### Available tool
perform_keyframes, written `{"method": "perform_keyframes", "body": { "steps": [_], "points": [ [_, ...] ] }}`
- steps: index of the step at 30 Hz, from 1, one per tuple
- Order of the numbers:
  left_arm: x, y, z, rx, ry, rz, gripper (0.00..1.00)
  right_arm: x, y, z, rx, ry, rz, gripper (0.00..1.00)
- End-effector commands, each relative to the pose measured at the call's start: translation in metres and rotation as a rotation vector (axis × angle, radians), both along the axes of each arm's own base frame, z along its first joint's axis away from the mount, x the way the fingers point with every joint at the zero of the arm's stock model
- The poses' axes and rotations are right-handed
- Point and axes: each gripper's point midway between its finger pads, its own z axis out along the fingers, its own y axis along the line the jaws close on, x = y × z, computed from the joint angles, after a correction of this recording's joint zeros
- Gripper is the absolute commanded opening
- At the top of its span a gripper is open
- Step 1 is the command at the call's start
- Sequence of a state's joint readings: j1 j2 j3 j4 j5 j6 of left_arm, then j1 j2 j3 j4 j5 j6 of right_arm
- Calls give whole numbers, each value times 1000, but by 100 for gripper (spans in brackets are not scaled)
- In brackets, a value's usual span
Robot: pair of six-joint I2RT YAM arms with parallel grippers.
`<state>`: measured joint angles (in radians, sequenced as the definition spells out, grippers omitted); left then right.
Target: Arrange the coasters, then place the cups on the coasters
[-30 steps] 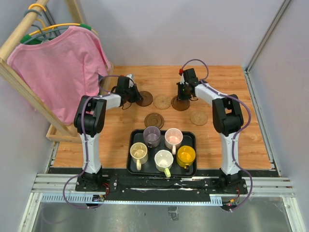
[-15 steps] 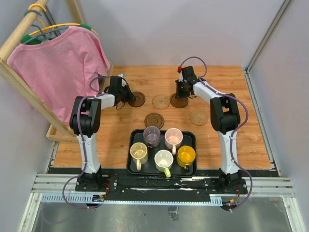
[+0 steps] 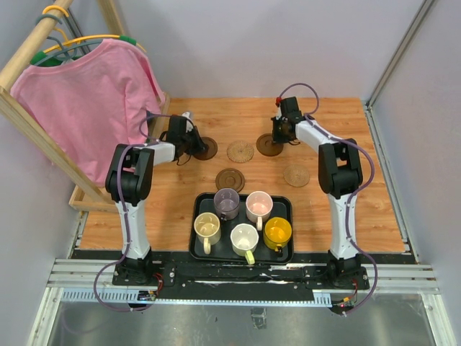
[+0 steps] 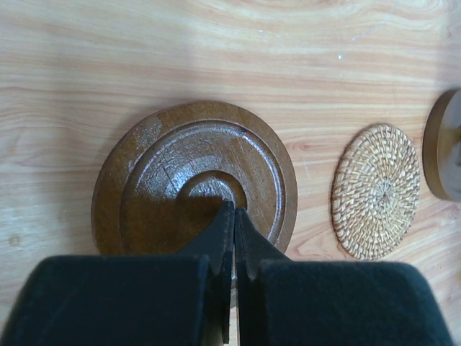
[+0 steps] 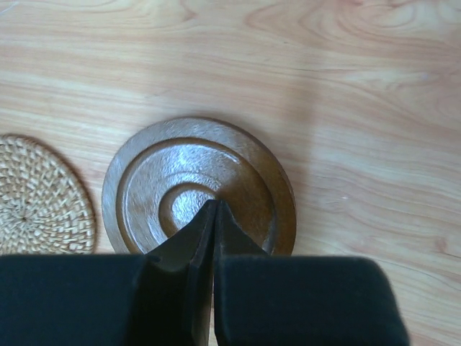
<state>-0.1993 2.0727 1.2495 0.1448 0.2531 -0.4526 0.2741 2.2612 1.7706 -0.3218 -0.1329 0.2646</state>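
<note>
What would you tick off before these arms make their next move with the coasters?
1. Left gripper shut, tips over the left brown coaster's centre: ok.
2. Right gripper shut, tips over the right brown coaster's centre: ok.
3. Tips actually pressing on those coasters: cannot tell.
4. All five in one row: not ok; the third brown coaster and a woven coaster lie nearer the tray.
5. Five cups upright in the tray: ok.
</note>
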Motion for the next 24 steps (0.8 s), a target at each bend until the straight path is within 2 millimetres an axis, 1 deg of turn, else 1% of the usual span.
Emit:
{"method": "perform_keyframes", "body": {
  "steps": [1, 5, 7, 12, 19, 24],
  "points": [
    [-45, -2, -44, 48, 174, -43, 1, -5, -21, -12, -43, 34, -47, 1],
    [-51, -2, -44, 49, 179, -40, 0, -11, -25, -16, -48, 47, -57, 1],
    [-53, -2, -45, 45, 181, -42, 0, -15, -23, -15, -35, 47, -53, 1],
    [-49, -7, -41, 27, 169, -54, 0, -27, -25, -14, -26, 62, -63, 1],
    [-29, -16, -16, 3, 103, -65, 0, -47, -26, -11, -15, 82, -60, 1],
    [-20, -25, 5, -20, 46, -86, 1, -54, -20, -7, -10, 83, -40, 1]
  ]
}}
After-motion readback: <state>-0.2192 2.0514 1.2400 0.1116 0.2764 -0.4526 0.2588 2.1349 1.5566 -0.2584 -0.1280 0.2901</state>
